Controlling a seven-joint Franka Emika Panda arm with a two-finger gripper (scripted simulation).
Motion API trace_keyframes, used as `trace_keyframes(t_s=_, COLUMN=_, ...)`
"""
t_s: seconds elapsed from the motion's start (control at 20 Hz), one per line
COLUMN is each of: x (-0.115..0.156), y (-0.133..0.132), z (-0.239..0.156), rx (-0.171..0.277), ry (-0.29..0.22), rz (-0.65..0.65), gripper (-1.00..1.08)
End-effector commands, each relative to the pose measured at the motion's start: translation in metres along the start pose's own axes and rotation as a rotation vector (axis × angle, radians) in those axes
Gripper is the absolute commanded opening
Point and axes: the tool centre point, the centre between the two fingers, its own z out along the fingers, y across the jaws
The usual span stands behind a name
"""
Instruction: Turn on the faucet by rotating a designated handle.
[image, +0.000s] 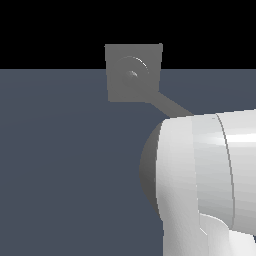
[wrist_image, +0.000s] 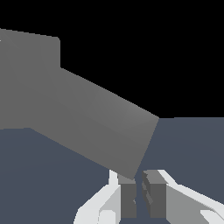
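Jaws of the gripper (wrist_image: 139, 197) stand only a narrow slit apart, holding nothing; the handle's (wrist_image: 94, 120) end hangs just over one dark pad (wrist_image: 127, 199), contact uncertain. Faucet (image: 133, 72) is a matte grey square block with ring marks, far back in the exterior view. Its flat bar slants toward the exterior view's right, behind the glossy white arm (image: 200, 180).

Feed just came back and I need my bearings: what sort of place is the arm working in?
Most likely a bare simulated test scene: a flat blue-grey floor, black void behind, and only a grey faucet with its handle near the gripper.
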Motion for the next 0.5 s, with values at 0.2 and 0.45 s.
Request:
trace_keyframes(t_s=0.2, x=0.006, y=-0.038, z=0.000, rx=0.275, ry=-0.066, rz=0.009, gripper=-1.00)
trace_keyframes(t_s=0.45, x=0.021, y=-0.025, z=0.005, rx=0.274, ry=-0.060, rz=0.009, gripper=-1.00)
